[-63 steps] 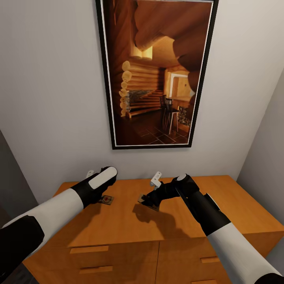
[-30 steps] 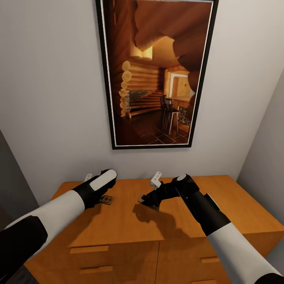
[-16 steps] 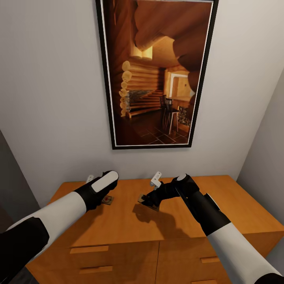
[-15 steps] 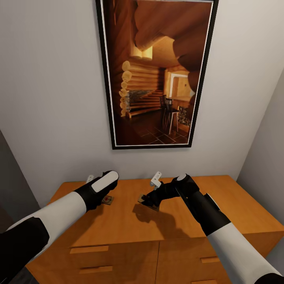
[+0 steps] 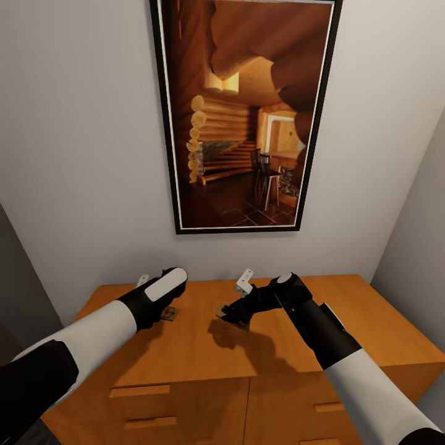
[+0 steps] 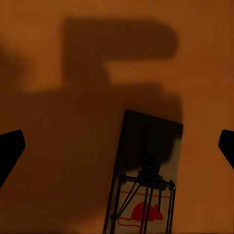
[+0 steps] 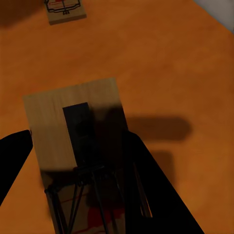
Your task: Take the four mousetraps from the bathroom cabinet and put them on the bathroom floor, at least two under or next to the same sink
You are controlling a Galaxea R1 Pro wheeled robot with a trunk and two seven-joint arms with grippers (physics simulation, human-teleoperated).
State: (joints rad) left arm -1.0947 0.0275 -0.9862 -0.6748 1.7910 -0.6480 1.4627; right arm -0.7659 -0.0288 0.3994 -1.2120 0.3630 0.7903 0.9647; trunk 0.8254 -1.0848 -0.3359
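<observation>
brown mousetrap [image 6: 146,180] — red mouse print

Both arms are built alike: glossy white forearm shells, matte black casings at elbow and wrist. The left arm [image 5: 93,340] carries a white oblong panel on its black wrist. The right arm [image 5: 346,358] has a small white cap on its wrist joint. Fingertips [image 6: 9,151] are plain black.

Picture [image 5: 244,114]: tall, black-framed log-cabin interior, hanging on the wall.
Wall [image 5: 80,154]: plain pale grey, running behind the picture.
</observation>
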